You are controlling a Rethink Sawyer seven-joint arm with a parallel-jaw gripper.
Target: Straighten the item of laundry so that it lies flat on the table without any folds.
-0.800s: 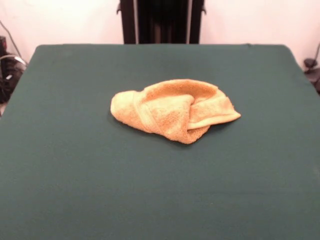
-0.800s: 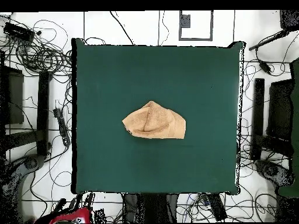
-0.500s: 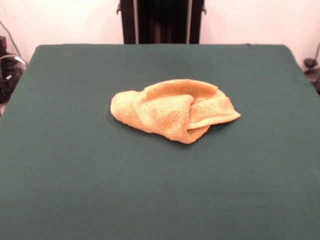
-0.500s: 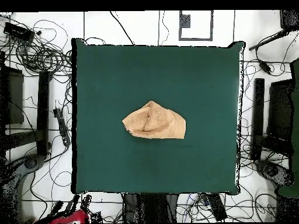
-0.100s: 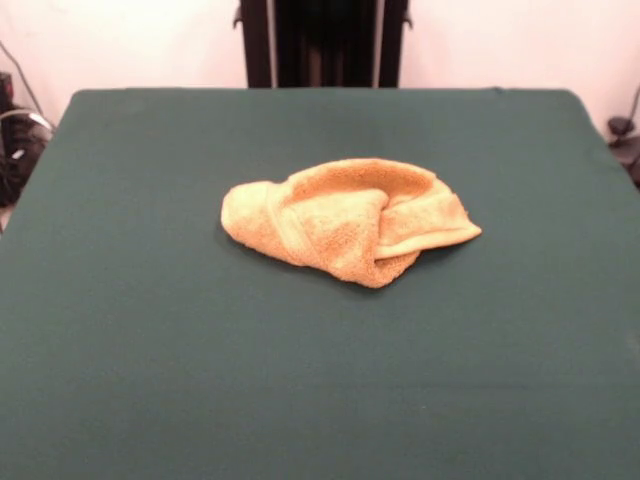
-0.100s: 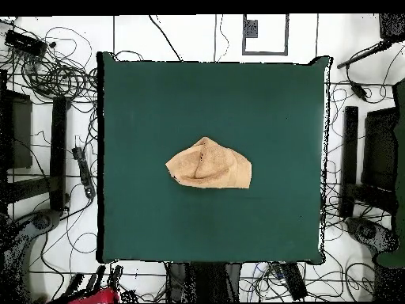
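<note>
The item of laundry (image 5: 345, 220) is a yellow-orange terry towel lying crumpled near the middle of the table (image 5: 150, 350). Its left end is rolled into a bulge, and a hemmed flap is folded over on the right. From above, the item of laundry (image 6: 210, 165) is a bunched, roughly triangular heap on the green table (image 6: 158, 103). No gripper shows over the table in either view. Only a red piece of the arm (image 6: 93, 298) peeks in at the bottom left of the overhead view, off the table.
Dark upright posts (image 5: 322, 42) stand behind the table's far edge in the front view. Cables (image 6: 55, 71) and black equipment (image 6: 365, 158) lie on the floor around the table in the overhead view.
The red piece of the arm at the bottom left of the overhead view has slid lower, toward the picture's edge. The towel has not moved.
</note>
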